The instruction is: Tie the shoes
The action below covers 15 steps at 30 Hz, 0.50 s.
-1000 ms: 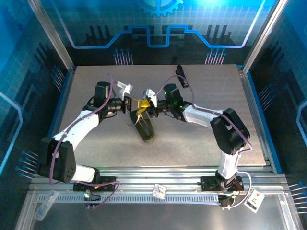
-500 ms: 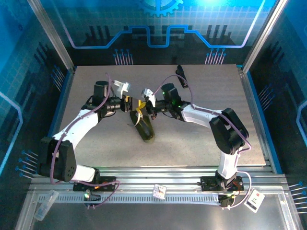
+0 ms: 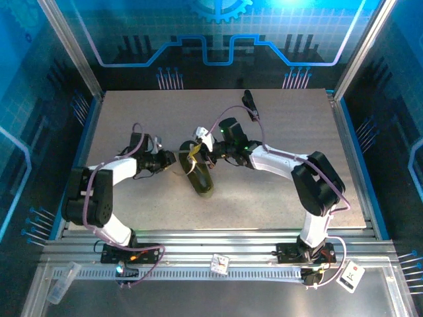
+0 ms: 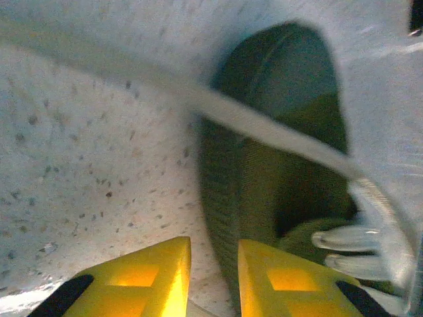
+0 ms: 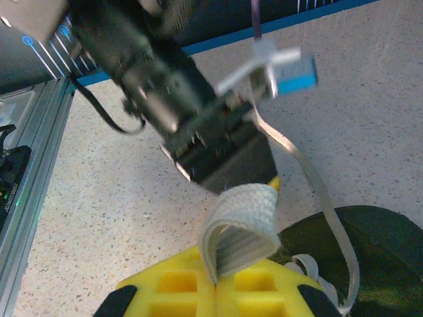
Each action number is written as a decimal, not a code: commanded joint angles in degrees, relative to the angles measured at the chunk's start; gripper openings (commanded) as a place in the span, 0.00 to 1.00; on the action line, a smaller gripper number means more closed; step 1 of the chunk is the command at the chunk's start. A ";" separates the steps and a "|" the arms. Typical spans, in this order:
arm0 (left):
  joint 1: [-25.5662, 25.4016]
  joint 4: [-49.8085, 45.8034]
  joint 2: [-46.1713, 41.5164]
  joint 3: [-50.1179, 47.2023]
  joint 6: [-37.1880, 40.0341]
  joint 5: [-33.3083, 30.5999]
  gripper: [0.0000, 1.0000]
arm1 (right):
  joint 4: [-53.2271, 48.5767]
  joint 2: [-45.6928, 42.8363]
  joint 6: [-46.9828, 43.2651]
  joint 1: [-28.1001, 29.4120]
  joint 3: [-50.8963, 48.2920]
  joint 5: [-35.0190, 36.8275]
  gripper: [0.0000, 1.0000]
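shoe [image 4: 277, 165]: near end cut off, btm edge, left wrist view
lace [image 4: 264, 125]: blurred streak across shoe
left tool [image 4: 213, 284]: finger bases cut off at btm

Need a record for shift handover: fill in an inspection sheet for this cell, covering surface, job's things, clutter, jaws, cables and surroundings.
Surface: grey speckled table, no damage seen.
Job's things: one dark olive shoe mid-table; its pale lace lifted in a folded loop.
Clutter: small black oblong object near the far edge.
Jaws: left gripper slightly apart close to the shoe, nothing between; right gripper shut on the lace loop.
Cables: purple cables arch over both arms.
Surroundings: blue-lit enclosure walls; metal rail at the near edge.
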 commanded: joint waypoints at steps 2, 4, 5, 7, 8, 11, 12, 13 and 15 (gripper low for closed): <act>-4.80 8.92 5.01 0.15 -4.51 -0.62 0.22 | -2.98 -3.66 -1.45 0.80 -0.78 2.71 0.00; -7.19 11.55 6.39 0.83 -5.66 -0.72 0.22 | -3.80 -4.23 -1.74 0.79 -0.88 3.60 0.00; -8.37 12.26 6.86 1.42 -5.92 -0.94 0.22 | -4.29 -4.56 -1.85 0.80 -0.96 4.06 0.00; -10.00 12.27 7.50 2.89 -5.77 -1.17 0.22 | -5.12 -5.18 -2.00 0.80 -0.97 5.03 0.00; -10.57 12.04 7.69 3.69 -5.42 -1.28 0.22 | -5.67 -5.41 -2.12 0.80 -0.97 5.44 0.00; -10.97 10.06 7.99 5.58 -4.00 -1.34 0.22 | -7.26 -5.28 -2.40 0.71 -0.67 6.51 0.00; -10.97 8.83 7.89 6.11 -3.22 -1.58 0.23 | -7.79 -5.07 -2.40 0.73 -0.50 6.79 0.00; -10.89 6.74 7.58 6.97 -1.69 -2.00 0.24 | -8.38 -4.77 -2.40 0.59 -0.27 7.04 0.00; -10.30 1.67 6.08 8.53 2.83 -3.04 0.28 | -9.22 -4.37 -2.07 0.48 -0.02 7.50 0.00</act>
